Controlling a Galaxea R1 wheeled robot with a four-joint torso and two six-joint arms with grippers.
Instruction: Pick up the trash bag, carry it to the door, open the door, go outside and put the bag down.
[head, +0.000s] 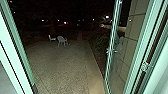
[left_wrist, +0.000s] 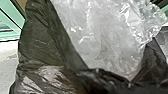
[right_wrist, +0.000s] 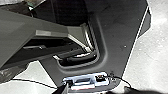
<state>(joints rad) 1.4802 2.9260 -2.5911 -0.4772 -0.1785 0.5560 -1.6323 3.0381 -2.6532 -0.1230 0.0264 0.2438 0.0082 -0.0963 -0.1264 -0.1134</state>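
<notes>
White chairs (head: 61, 40) beyond the open door (head: 109, 60)

No lettering, label, brand, number or sign can be read on anything here.

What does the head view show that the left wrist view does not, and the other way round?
Head view: a dark paved yard with a pale chair and another beside it, a glass door at the right and a panelled wall behind it.

Left wrist view: the black trash bag, crumpled clear plastic against it, and pale floor.

Both: green framing, though I can't tell whether it's the same piece.
</notes>
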